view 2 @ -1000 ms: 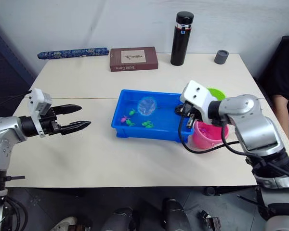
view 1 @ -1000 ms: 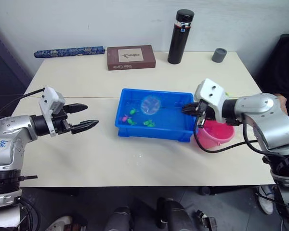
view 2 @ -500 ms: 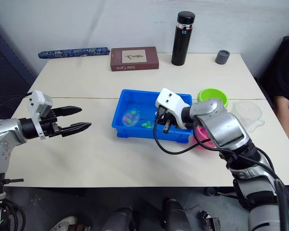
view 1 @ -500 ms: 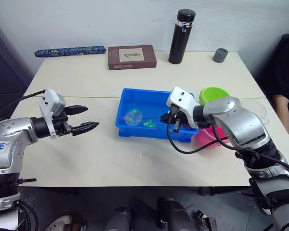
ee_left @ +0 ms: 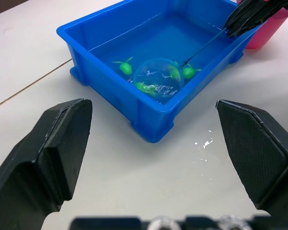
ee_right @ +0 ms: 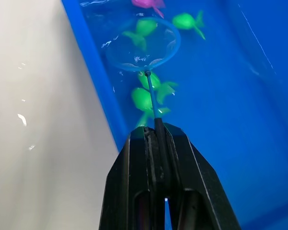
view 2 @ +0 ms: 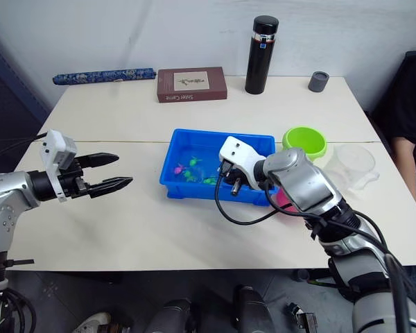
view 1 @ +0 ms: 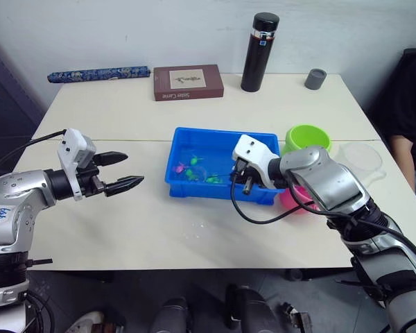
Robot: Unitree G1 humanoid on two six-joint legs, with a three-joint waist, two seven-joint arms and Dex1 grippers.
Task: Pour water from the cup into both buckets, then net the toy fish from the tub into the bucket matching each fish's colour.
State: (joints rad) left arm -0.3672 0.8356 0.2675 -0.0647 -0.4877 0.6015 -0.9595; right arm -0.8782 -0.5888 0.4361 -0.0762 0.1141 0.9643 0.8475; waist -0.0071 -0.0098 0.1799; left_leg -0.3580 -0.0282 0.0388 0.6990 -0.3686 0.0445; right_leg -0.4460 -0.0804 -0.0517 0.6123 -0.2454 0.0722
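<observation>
Head view: the right gripper (view 2: 225, 182) reaches over the blue tub (view 2: 253, 142) mid-worktop, clenched on the net's handle. The left gripper (view 2: 111, 171) waits apart, fingers spread, empty. Green bucket (view 2: 304, 142), cup (view 2: 353, 165) sit beyond.

Left wrist view: the net (ee_left: 157, 79) dips among the fish.

Right wrist view: its hoop covers a green fish (ee_right: 143, 29); neighbouring fish crowd it.

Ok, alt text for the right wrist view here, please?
The right gripper, shut on the net's thin handle, holds the net in the water of the blue tub among green toy fish, with one pink fish beyond the hoop.
</observation>
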